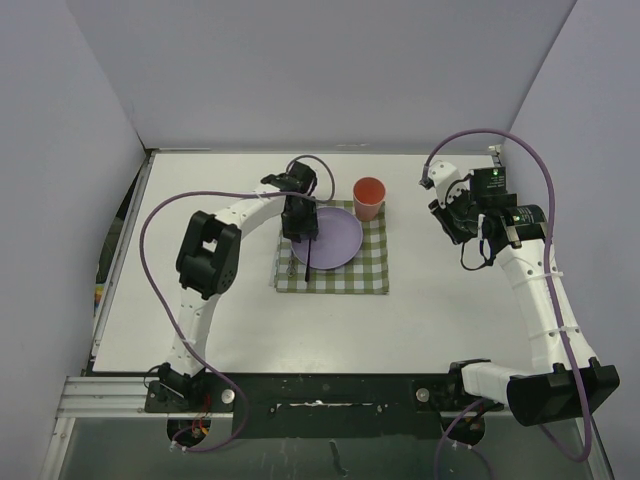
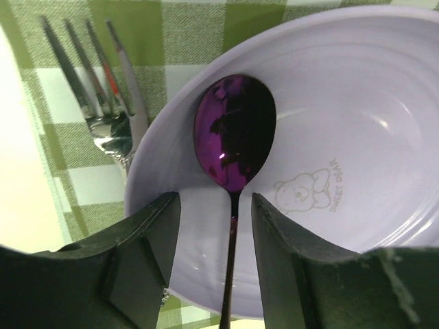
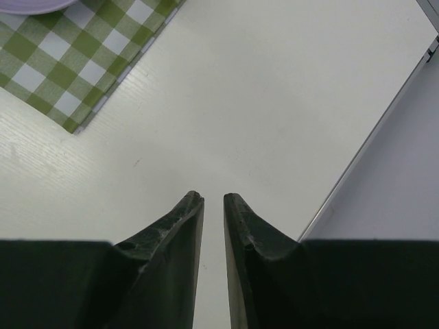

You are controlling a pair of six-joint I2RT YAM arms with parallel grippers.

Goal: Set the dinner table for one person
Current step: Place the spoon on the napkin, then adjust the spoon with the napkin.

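1. Starting from the near side, the dinner table [image 1: 440, 320] is white and flat, and the checked cloth [image 1: 372, 277] at its middle marks the single place.
2. The spoon [image 2: 234, 140] lies with its bowl inside the purple plate [image 2: 363, 103] and its handle points toward the near edge, so it is easy to reach.
3. The left gripper [image 2: 214, 205] is released, with jaws apart on both sides of the handle and not pressing it.
4. The fork [image 2: 103, 75] rests on the cloth just beside the plate.
5. The right gripper [image 3: 212, 199] hangs over bare table, almost clenched on nothing, probably keeping out of the way.
6. The red cup [image 1: 369, 198] stands upright at the cloth's far right corner.
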